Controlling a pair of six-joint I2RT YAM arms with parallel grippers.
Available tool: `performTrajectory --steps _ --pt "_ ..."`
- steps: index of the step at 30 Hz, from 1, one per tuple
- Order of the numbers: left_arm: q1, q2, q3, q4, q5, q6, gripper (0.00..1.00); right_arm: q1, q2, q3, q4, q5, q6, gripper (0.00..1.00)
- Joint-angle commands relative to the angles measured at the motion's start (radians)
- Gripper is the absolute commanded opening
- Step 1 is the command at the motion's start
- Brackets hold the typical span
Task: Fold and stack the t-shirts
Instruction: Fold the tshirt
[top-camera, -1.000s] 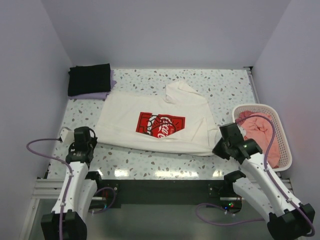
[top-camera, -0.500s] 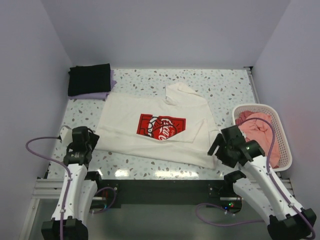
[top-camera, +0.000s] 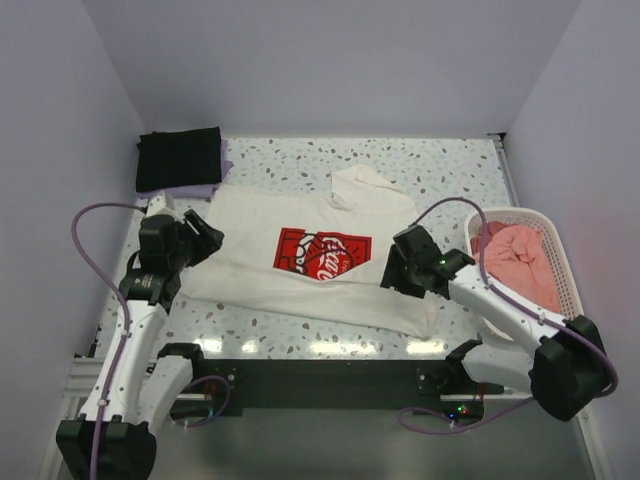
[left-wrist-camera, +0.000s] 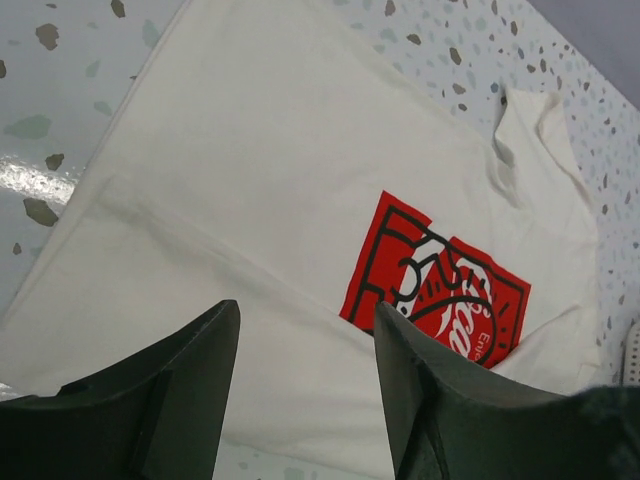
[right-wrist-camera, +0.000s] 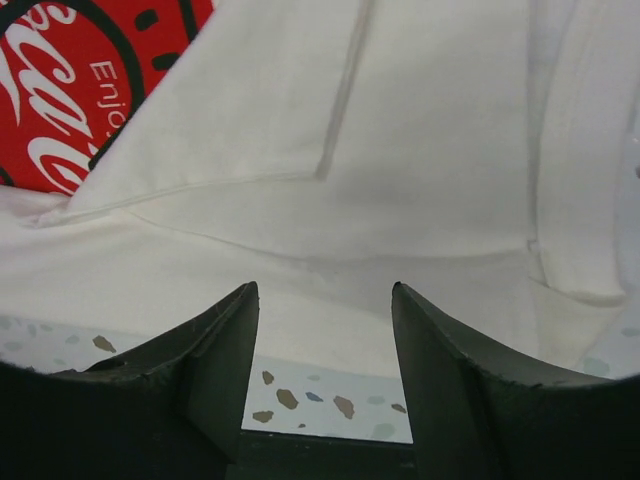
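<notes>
1 cream t-shirt (top-camera: 250, 262) lies partly folded over beneath and between the left gripper (left-wrist-camera: 305, 320) and right gripper (right-wrist-camera: 322, 300), both held open and empty; 1 black t-shirt (top-camera: 178, 158) is stacked beyond the left, and 1 pink t-shirt (top-camera: 520, 255) is kept in a basket (top-camera: 568, 295) beside the right.

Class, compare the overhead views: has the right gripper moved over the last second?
Yes. The right gripper has shifted left in the overhead view, away from the white slatted plastic basket, to above the cream-white cloth t-shirt.

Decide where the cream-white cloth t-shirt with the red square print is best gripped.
The cream-white cloth t-shirt lies partly folded over, so probably its edges and loose flap offer a lip to pinch: left gripper at the left side edge from the left, right gripper at the loose flap beside the red print from the right.
</notes>
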Motion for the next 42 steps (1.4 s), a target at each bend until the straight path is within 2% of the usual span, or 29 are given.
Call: performTrajectory --steps 1,5,14,23,26,27,30,33,42 --pt "-0.02 0.055 0.041 0.033 0.056 0.138 0.61 0.068 0.097 0.078 0.162 0.108 0.037 0.57" --pt "-0.037 0.079 0.086 0.033 0.044 0.198 0.61 0.069 0.154 0.026 0.277 0.128 0.078 0.5" --pt "-0.041 0.106 0.032 0.108 0.004 0.247 0.63 0.07 0.278 -0.037 0.406 0.097 0.138 0.47" --pt "-0.041 0.131 0.038 0.114 0.008 0.258 0.63 0.07 0.28 -0.042 0.403 0.131 0.137 0.46" --pt "-0.041 0.134 0.04 0.117 0.01 0.258 0.63 0.07 0.283 -0.035 0.405 0.131 0.135 0.37" --pt "-0.041 0.137 0.04 0.119 0.013 0.258 0.63 0.07 0.289 -0.03 0.403 0.128 0.131 0.27" --pt "-0.041 0.137 0.038 0.119 0.019 0.26 0.63 0.07 0.309 -0.005 0.4 0.125 0.126 0.1" --pt "-0.041 0.135 0.037 0.12 0.022 0.26 0.63 0.07 0.324 0.019 0.396 0.12 0.12 0.06" --pt "-0.041 0.134 0.032 0.131 0.038 0.261 0.63 0.069 0.404 0.13 0.397 0.111 0.086 0.03"
